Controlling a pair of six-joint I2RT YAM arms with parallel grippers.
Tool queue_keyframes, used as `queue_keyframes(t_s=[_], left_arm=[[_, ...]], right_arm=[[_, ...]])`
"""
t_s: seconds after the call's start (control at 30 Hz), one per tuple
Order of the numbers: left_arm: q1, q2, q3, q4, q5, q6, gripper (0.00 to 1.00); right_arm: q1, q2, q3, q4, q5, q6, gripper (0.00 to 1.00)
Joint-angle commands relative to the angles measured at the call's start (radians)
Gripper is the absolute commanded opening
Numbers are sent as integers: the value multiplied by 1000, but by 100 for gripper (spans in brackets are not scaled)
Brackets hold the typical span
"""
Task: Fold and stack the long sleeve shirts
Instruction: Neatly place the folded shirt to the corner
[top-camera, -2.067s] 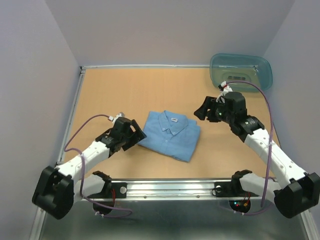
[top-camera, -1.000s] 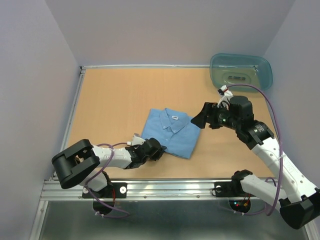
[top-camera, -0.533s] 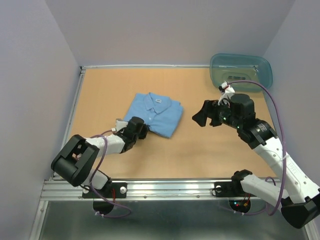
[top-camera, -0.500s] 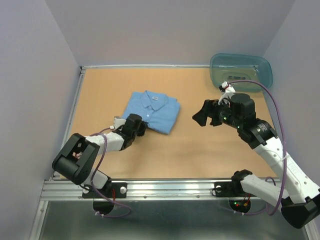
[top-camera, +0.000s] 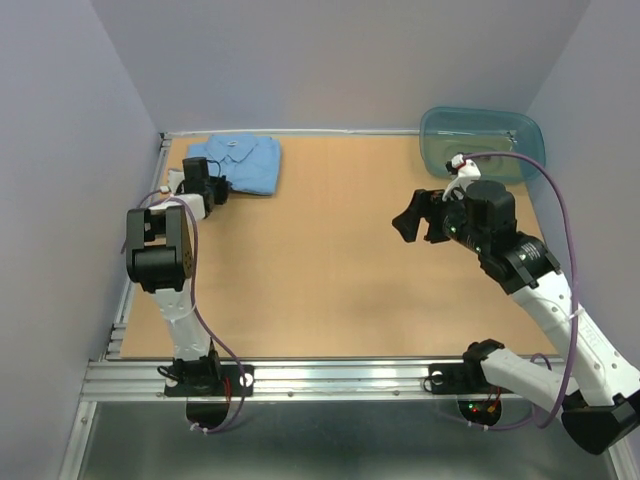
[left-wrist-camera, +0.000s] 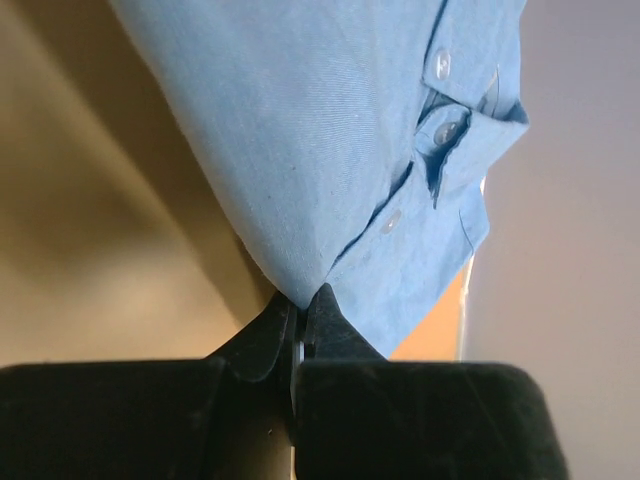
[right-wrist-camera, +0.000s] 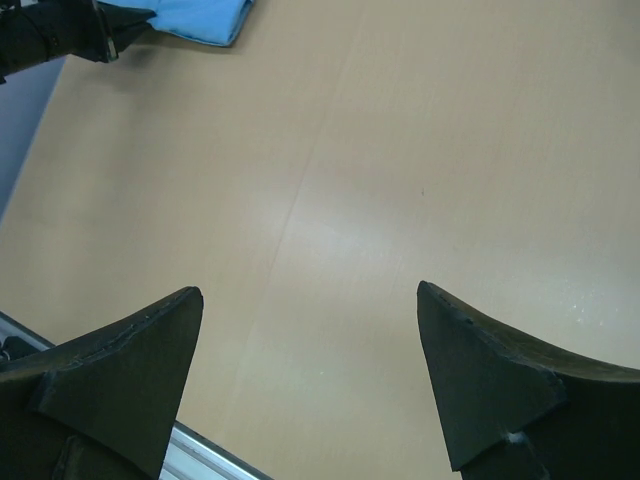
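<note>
There is one long sleeve shirt (top-camera: 240, 161), light blue and folded, at the far left corner of the single counter (top-camera: 330, 270). The left wrist view shows three white buttons (left-wrist-camera: 445, 130) on its front. One translucent teal tub (top-camera: 482, 140) sits at the far right corner. Two arms (top-camera: 530, 280) rise from the near edge. Each carries one tool, making two: the left tool (top-camera: 212, 188) and the right tool (top-camera: 408, 222). Two purple cables (top-camera: 555, 230) show, one along each arm.
</note>
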Motion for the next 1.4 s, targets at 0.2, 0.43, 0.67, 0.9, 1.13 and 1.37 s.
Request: queue_keyframes(t_s=[0.2,0.43,0.67,0.9,1.13,1.37], left_arm=[[206,166,261,-130,117,189,0],[266,198,295,-124,154,206,1],[286,126,209,-105,185,230,47],[295,-121,39,-159,228,327,87],[295,-625,-89,-427,231,582,88],[291,-1121,15,-792,56,903,88]], right_arm=[[6,49,89,18,128,13,93],[8,75,98,18,165,17,93],[6,45,112,16,175,0,94],[6,-81,103,-14,215,9,100],[6,-236,121,-106,339,-14,100],[6,-418,154,-178,496,-79,100]])
